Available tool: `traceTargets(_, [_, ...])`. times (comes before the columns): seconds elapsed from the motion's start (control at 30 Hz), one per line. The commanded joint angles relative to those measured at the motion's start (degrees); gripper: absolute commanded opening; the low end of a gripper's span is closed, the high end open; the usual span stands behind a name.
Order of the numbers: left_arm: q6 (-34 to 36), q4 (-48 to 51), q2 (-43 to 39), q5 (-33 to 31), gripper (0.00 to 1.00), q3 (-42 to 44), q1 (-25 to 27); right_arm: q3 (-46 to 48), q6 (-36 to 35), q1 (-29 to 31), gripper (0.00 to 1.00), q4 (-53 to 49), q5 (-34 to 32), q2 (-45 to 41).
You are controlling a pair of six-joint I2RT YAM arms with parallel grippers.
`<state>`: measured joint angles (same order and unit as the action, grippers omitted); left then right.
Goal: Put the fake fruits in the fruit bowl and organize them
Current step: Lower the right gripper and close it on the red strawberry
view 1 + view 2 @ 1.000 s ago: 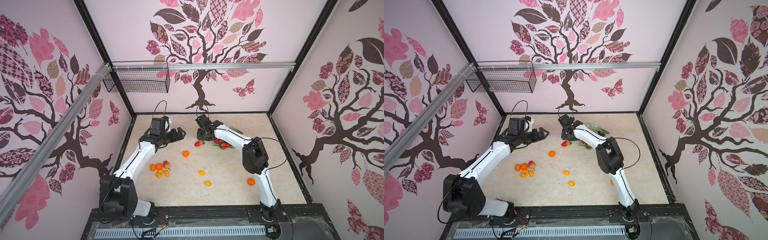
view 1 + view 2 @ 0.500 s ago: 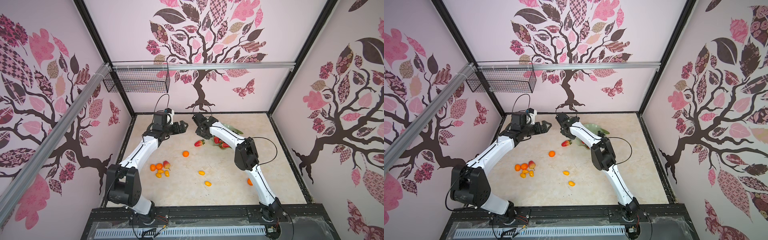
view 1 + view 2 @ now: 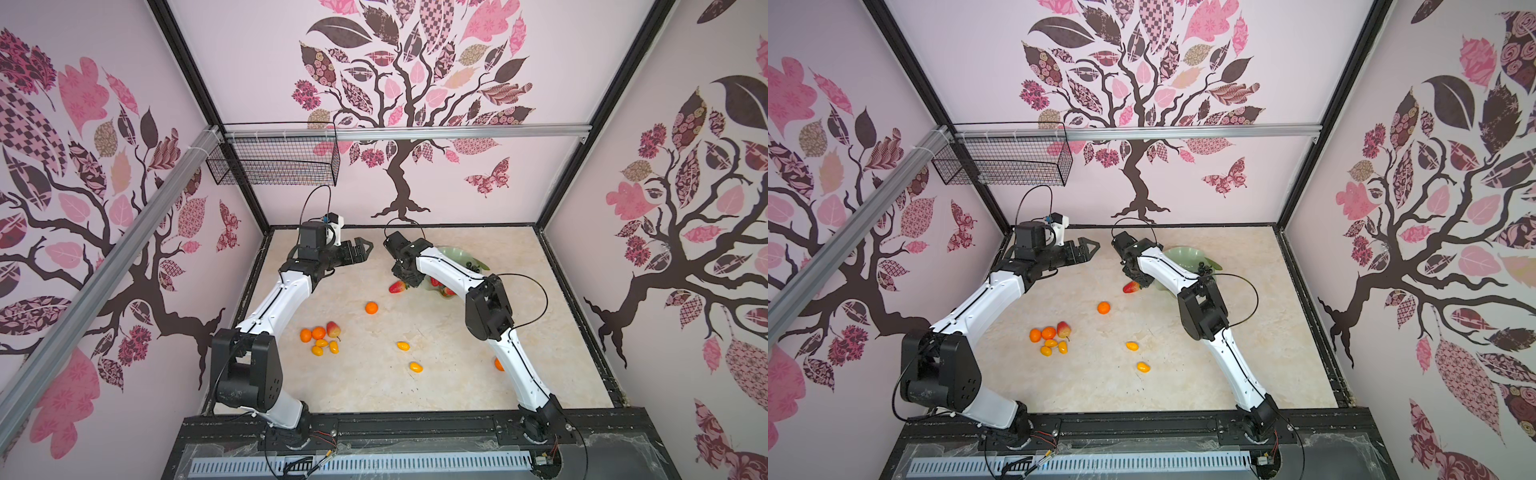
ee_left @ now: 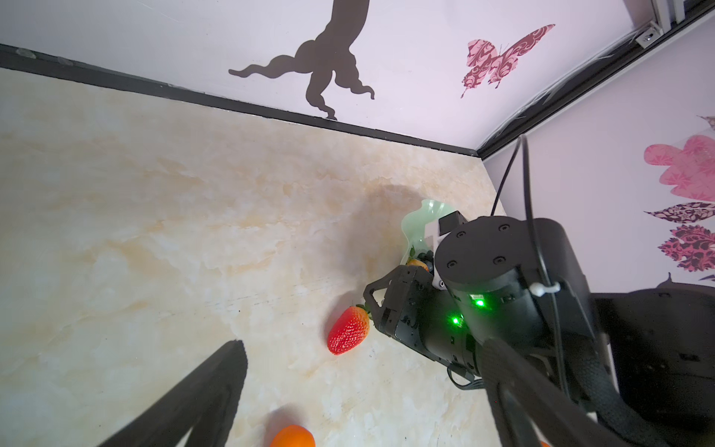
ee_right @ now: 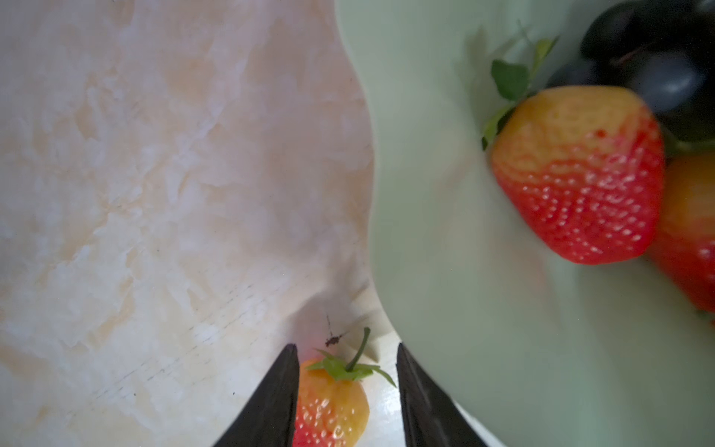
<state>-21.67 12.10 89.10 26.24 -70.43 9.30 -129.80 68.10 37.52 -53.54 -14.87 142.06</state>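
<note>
1. Tabletop [image 3: 374, 386]: marble-look sheet, cream and beige, smooth, low sheen.
2. Fruit bowl [image 5: 464, 232]: pale mint, smooth, satin; plastic or glazed, I cannot tell.
3. Strawberry in the bowl [image 5: 580, 174] and strawberry on the table [image 4: 348, 329]: I read both as plastic, with glossy, dimpled skin.
4. Grape bunch [image 5: 665, 69]: dark, smooth, shiny.
5. Orange [image 3: 371, 308]: dull sheen; grain too small for me to judge.
6. Wire basket [image 3: 274, 162]: black metal mesh.
7. Rail [image 3: 415, 132]: bare silver metal, dull.
8. Arm shells [image 3: 282, 299]: white, smooth, glossy plastic; joints black, matt.
9. Left gripper [image 3: 365, 248]: fingers [image 4: 216, 391] black, matt, finely ribbed.
10. Walls [image 3: 540, 62]: matt, printed.
</note>
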Motion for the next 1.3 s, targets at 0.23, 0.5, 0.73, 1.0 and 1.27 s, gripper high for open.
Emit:
traceTargets(0.23, [-0.66, -1.63, 0.95, 2.33, 0.98, 0.08, -0.38, 2.53, 2.39, -0.05, 0.46, 0.69, 1.99, 2.17])
traceTargets(0.5, [-0.82, -1.73, 0.86, 2.68, 0.98, 0.12, -0.42, 1.39, 1.60, -0.15, 0.39, 2.90, 4.73, 4.00])
traceTargets(0.73, [-1.09, -1.80, 1.51, 2.80, 0.98, -0.02, -0.51, 1.19, 1.51, -0.12, 0.36, 3.66, 6.51, 4.65])
traceTargets(1.0, [-1.27, -1.90, 1.76, 3.08, 0.98, -0.11, -0.51, 1.68, 1.34, -0.30, 0.28, 5.61, 8.90, 5.21])
traceTargets(1.27, [-1.48, -1.82, 2.03, 3.21, 0.98, -0.06, -0.51, 2.95, 2.05, -0.62, 0.40, 5.26, 7.68, 3.68])
